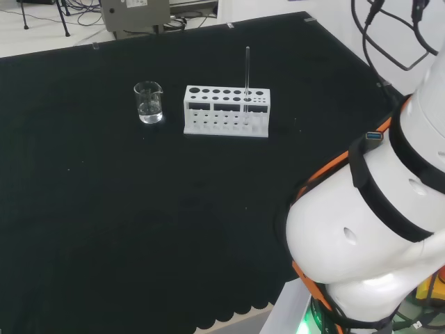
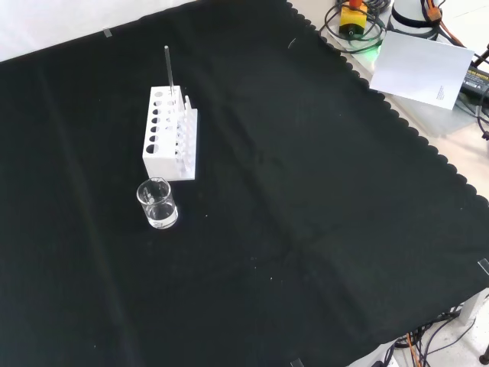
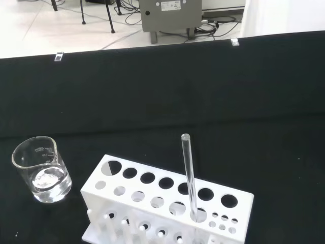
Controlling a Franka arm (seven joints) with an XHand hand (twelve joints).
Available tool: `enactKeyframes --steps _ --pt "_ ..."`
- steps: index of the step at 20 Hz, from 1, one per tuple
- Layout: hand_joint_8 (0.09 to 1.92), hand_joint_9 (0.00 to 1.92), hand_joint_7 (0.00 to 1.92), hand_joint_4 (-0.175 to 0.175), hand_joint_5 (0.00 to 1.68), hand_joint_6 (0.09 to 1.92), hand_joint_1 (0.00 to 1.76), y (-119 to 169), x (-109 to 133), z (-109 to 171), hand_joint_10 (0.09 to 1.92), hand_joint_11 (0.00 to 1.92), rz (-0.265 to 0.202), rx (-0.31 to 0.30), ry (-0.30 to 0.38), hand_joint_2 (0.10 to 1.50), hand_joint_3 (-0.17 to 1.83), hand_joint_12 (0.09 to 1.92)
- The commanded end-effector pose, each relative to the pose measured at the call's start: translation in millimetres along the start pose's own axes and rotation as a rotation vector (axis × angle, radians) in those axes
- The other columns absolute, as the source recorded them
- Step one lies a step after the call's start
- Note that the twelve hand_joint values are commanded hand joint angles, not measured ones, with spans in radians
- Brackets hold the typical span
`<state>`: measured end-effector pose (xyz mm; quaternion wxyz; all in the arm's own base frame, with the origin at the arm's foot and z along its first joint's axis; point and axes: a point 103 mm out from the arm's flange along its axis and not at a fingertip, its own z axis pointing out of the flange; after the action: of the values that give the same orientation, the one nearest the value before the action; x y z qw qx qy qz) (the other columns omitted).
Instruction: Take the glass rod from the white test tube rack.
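Observation:
A white test tube rack [image 1: 226, 111] [image 2: 172, 134] [image 3: 167, 201] with several round holes stands on the black cloth. A clear glass rod [image 1: 247, 73] [image 2: 169, 70] [image 3: 189, 175] stands upright in one of its holes, near the rack's right end in the head view. In the front view the rod is at the rack's far end. The wrist view looks at the rack and rod from close by.
A small clear glass beaker [image 1: 149, 103] [image 2: 157, 203] [image 3: 41, 170] stands just left of the rack in the head view and in front of it in the front view. The arm's white links [image 1: 375, 223] fill the head view's right. A sheet of paper [image 2: 424, 67] lies off the cloth.

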<state>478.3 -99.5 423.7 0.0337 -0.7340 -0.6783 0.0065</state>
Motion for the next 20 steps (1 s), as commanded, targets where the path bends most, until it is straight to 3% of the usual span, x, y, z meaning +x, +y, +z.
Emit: enactKeyframes --steps 1,12,20 --pt "1.07 0.84 0.56 -0.175 0.23 0.63 0.55 26.7 9.1 14.2 0.99 0.61 -0.047 0.033 -0.025 1.0 0.41 1.35" --pt "1.11 0.94 0.65 -0.175 0.23 0.67 0.56 47.3 14.0 44.0 1.03 0.67 -0.064 0.09 -0.044 1.0 0.42 1.33" --pt "1.17 0.99 0.7 -0.175 0.25 0.72 0.57 55.2 10.7 66.5 1.17 0.78 -0.073 0.11 -0.037 1.0 0.43 1.32"
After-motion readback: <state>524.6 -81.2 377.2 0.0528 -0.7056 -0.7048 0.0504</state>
